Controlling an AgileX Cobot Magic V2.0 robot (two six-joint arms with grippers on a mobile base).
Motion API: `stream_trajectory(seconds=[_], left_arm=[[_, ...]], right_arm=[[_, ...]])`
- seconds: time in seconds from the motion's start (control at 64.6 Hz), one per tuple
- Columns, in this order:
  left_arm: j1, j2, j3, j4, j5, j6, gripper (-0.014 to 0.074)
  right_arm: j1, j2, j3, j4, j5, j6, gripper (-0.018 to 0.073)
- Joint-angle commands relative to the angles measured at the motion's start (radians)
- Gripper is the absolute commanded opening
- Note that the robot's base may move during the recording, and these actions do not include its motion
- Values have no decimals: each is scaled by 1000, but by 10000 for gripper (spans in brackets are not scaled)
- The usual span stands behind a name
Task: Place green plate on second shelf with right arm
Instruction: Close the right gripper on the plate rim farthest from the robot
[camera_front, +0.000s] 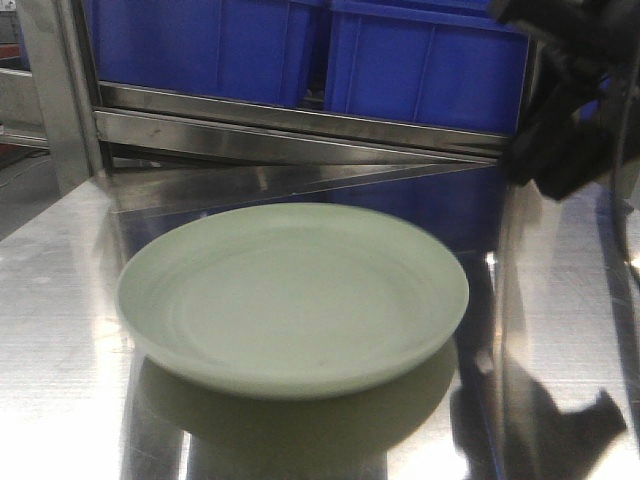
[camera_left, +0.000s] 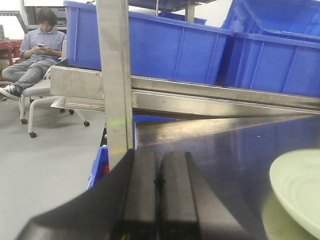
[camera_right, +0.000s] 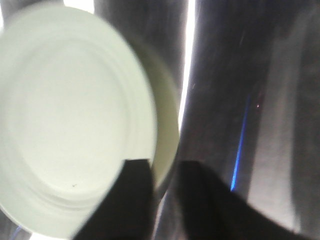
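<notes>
Front view: the green plate (camera_front: 292, 300) lies flat on the steel bench (camera_front: 60, 300), about midway between its left and right edges and clear of the back edge, with its own reflection under the near rim. Behind the back edge runs a steel rail (camera_front: 280, 130), and above that stand 2 blue bins (camera_front: 420, 60) side by side. The right arm (camera_front: 570, 110) shows as a dark, blurred mass at the upper right, above the bench and apart from the plate. Its claw cannot be read here.

Left wrist view: the left gripper (camera_left: 158, 200) fills the bottom of the frame, its 2 black fingers (camera_left: 140, 195) pressed together with nothing between them. It sits near the left edge of the bench beside a steel upright (camera_left: 117, 90). The plate appears only as a pale arc at the right. Far left, a person (camera_left: 40, 50) sits on a chair (camera_left: 45, 95).

Right wrist view: blurred. The plate fills the left half, seen from above. The right gripper (camera_right: 167, 195) has its 2 fingers (camera_right: 135, 200) apart, 1 over the plate's inside and 1 over bare bench, with the rim between them. Whether either finger touches the rim cannot be told.
</notes>
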Motion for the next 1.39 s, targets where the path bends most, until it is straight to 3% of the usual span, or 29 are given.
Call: stream_trajectory(seconds=[0.0, 0.062, 0.356, 0.588, 0.897, 1.16, 1.377], left_arm=[[-5, -17, 40, -3, -90, -2, 130], [-5, -17, 40, -3, -90, -2, 130], [-5, -17, 40, -3, -90, -2, 130], [-5, -17, 40, -3, -90, -2, 130], [-5, -17, 40, -3, -90, -2, 130], [-5, -17, 40, -3, -90, -2, 130], [-5, -17, 40, -3, -90, -2, 130]], right_arm=[[0, 4, -38, 86, 6, -1, 508], [5, 23, -38, 111, 9, -1, 539], [75, 116, -38, 149, -22, -1, 539], [84, 186, -38, 171, -42, -1, 522], [84, 223, -40, 182, -39, -1, 319], [84, 222, -41, 183, -11, -1, 39], [84, 144, -41, 169, -35, -2, 55]])
